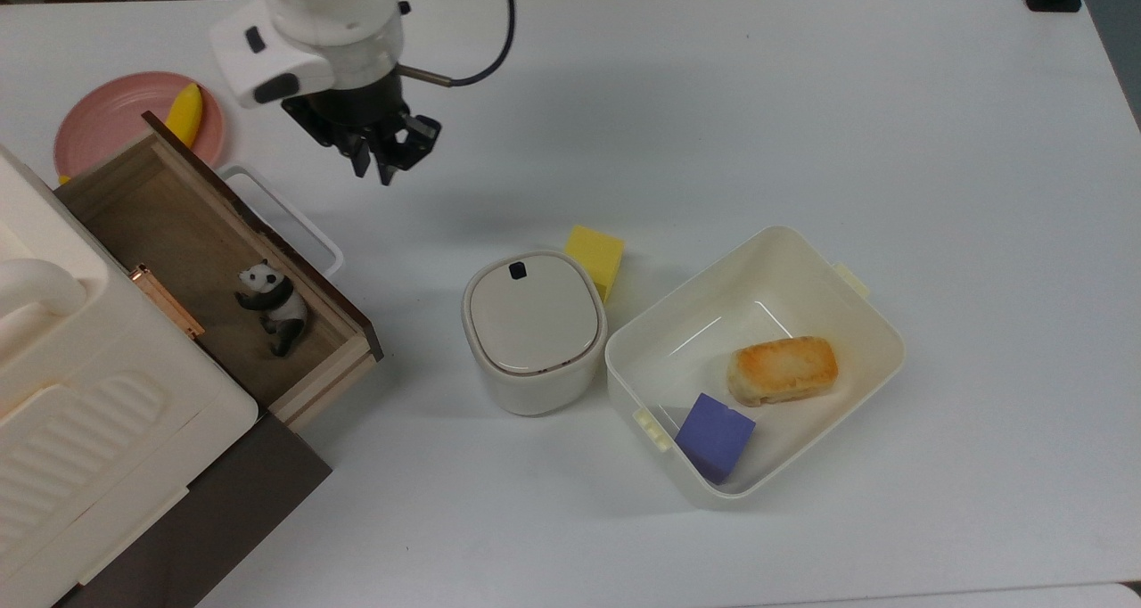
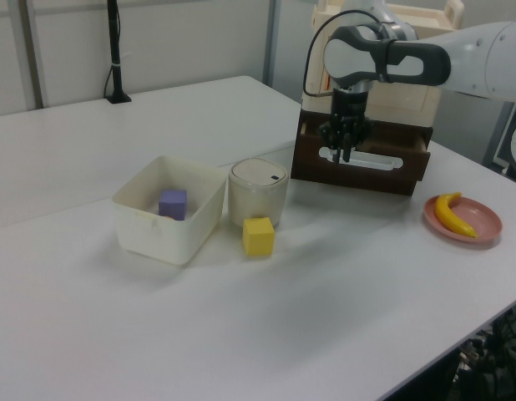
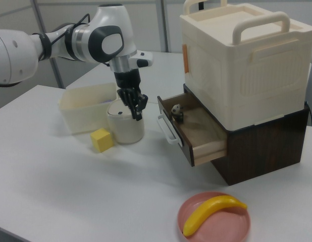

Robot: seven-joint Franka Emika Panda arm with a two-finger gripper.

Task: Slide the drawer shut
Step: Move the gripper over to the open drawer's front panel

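The drawer stands pulled out from the cabinet at the top view's left, with a dark brown front panel and a white loop handle. A small panda figure lies on its tan floor. My gripper hangs over the bare table just to the right of the handle's far end in the top view, fingers together and holding nothing. In the left view the gripper sits in front of the handle. In the right view the gripper is left of the drawer.
A pink plate with a banana sits behind the drawer. A lidded cream canister and a yellow block stand mid-table. Beside them, a cream bin holds bread and a purple block. The cream cabinet top overhangs the drawer.
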